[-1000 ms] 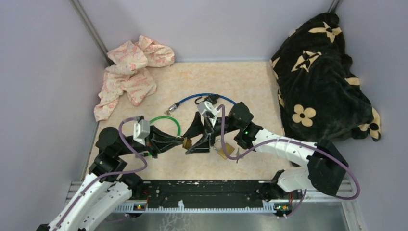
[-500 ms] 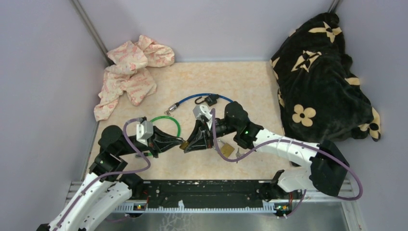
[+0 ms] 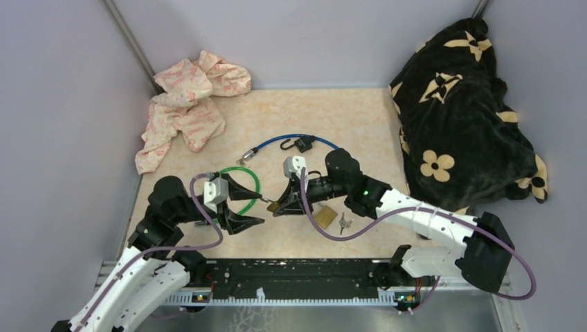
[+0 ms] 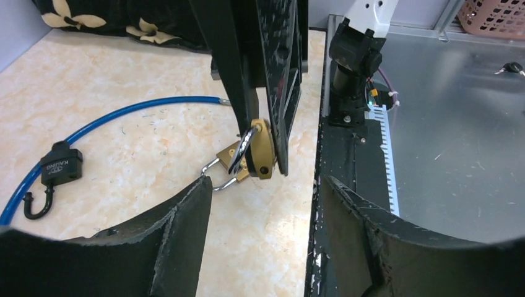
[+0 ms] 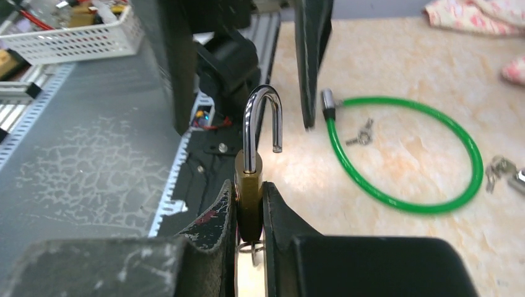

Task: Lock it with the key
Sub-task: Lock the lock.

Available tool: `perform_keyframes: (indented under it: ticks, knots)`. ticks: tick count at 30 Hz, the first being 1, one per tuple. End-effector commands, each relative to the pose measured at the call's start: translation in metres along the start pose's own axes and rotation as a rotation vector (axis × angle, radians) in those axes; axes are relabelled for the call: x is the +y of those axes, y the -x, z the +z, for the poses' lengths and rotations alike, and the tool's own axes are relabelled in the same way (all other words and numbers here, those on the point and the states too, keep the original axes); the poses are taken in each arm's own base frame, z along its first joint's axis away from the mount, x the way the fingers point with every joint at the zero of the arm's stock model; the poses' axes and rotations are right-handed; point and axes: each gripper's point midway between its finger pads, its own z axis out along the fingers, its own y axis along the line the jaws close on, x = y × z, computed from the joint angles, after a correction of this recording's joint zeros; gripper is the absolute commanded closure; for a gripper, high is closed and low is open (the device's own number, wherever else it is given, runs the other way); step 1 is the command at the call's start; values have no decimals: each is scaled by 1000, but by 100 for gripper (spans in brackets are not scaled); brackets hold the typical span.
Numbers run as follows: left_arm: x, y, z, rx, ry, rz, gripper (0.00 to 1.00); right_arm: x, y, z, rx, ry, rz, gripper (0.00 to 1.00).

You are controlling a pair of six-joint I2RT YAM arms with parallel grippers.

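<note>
Now the handover is done: your left jaws have let go and stand apart, while the right jaws clamp the brass padlock (image 5: pixel 250 185) well above the counter (image 3: pixel 346 124), shackle still open, so locking comes next.

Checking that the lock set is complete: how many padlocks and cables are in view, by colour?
Brass padlocks: 2
Black padlock: 1
Blue cable: 1
Green cable: 1
Total: 5
</note>
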Motion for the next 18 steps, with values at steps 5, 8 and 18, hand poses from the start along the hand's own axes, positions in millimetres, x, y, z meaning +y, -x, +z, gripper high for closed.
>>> perform_keyframes:
  ticks: [5, 8, 18]
  knots:
    - [-4, 33, 0, -50, -27, 52, 28, -14, 14, -7, 49, -74, -123, 100]
    - [-1, 31, 4, -52, -32, 35, 32, -13, 17, -4, 47, -63, -132, 100]
    - [0, 15, 13, 1, -38, 60, 58, -9, 19, 1, 61, -49, -137, 100]
